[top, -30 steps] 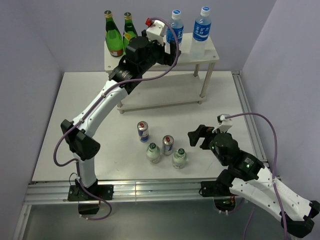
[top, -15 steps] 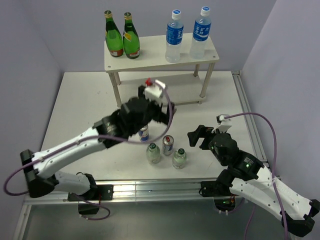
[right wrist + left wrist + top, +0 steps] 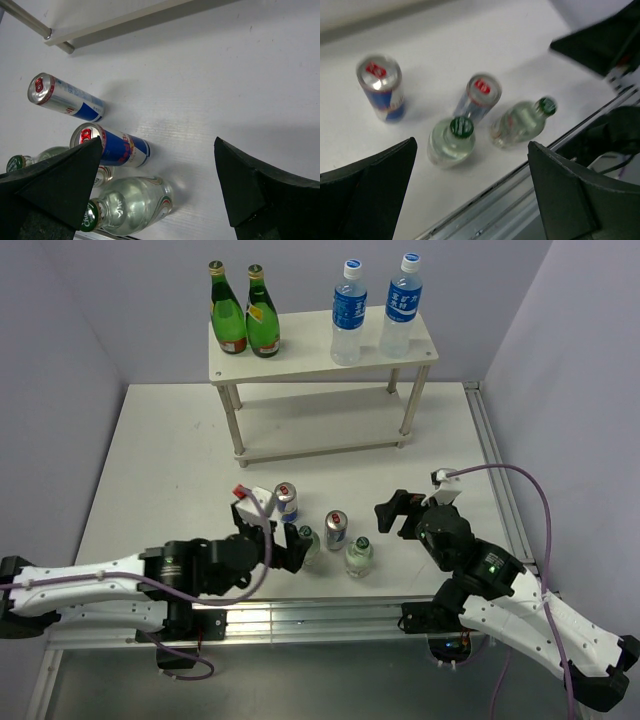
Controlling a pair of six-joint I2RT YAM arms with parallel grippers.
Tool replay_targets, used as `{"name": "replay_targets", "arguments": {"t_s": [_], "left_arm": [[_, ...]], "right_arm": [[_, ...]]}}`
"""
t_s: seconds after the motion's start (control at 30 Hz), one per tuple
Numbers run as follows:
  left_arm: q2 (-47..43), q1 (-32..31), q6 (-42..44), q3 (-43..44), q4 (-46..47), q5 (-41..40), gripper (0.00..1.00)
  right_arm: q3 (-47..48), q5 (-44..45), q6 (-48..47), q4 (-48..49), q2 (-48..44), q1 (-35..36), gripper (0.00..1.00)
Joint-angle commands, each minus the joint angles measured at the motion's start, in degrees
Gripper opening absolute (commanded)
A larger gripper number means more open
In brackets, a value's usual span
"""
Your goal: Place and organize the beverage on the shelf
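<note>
Two water bottles (image 3: 348, 300) stand on the top of the shelf (image 3: 320, 362), at 12 o'clock on the table (image 3: 170, 460). Two cans (image 3: 286, 502) and two small bottles (image 3: 359, 557) stand on the table at 6 o'clock. The left gripper (image 3: 288, 542) is at their 9 o'clock and the right gripper (image 3: 394, 516) at their 3 o'clock. Both have fingers wide apart, holding nothing.

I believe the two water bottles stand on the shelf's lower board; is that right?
Not quite: the two water bottles stand on the shelf's top board, not its lower one, as the top external view shows.
</note>
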Motion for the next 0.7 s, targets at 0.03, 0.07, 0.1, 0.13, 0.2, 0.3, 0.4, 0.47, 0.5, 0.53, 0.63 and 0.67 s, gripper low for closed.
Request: {"name": "replay_targets", "arguments": {"t_s": [0.03, 0.07, 0.1, 0.13, 0.2, 0.3, 0.4, 0.47, 0.5, 0.53, 0.63, 0.67], "left_arm": [[3.2, -2.3, -10.1, -8.3, 6.3, -1.3, 0.99], [4.2, -2.6, -10.2, -11.0, 8.2, -0.9, 0.99], [4.9, -3.0, -10.7, -12.0, 10.0, -1.3, 0.99], [5.6, -3.2, -10.8, -13.0, 12.8, -1.4, 0.99], [8.2, -3.4, -10.6, -14.3, 14.8, -1.7, 0.99], [11.5, -3.4, -10.7, -14.4, 16.3, -2.8, 0.99], [13.9, -3.5, -10.7, -15.3, 18.5, -3.9, 1.00], [15.5, -3.4, -11.0, -16.7, 21.0, -5.2, 0.99], [16.0, -3.4, -11.0, -17.1, 22.1, -5.6, 0.99], [17.4, -3.4, -10.9, -18.0, 23.0, -6.0, 0.99], [19.8, -3.4, -10.7, -18.7, 26.6, -7.9, 0.99], [21.6, -3.3, -10.7, -18.7, 27.1, -8.3, 0.99]], "right_arm": [[0.9, 1.7, 1.1, 0.2, 0.5, 0.6, 1.00], [0.8, 1.7, 1.2, 0.2, 0.3, 0.6, 1.00], [0.7, 1.7, 1.2, 0.2, 0.2, 0.6, 1.00], [0.7, 1.8, 1.3, 0.1, 0.2, 0.7, 1.00], [0.7, 2.0, 1.3, 0.0, 0.4, 0.9, 1.00], [0.8, 2.2, 1.3, 0.0, 0.9, 1.1, 1.00], [0.6, 2.3, 1.3, 0.0, 0.9, 1.3, 1.00], [0.6, 2.3, 1.4, 0.1, 0.6, 1.3, 1.00], [0.5, 2.3, 1.3, 0.1, 0.5, 1.4, 1.00], [0.4, 2.4, 1.3, 0.2, 0.4, 1.4, 1.00], [0.4, 2.4, 1.4, 0.1, 0.7, 1.5, 1.00], [0.4, 2.4, 1.3, 0.2, 0.8, 1.5, 1.00]]}}
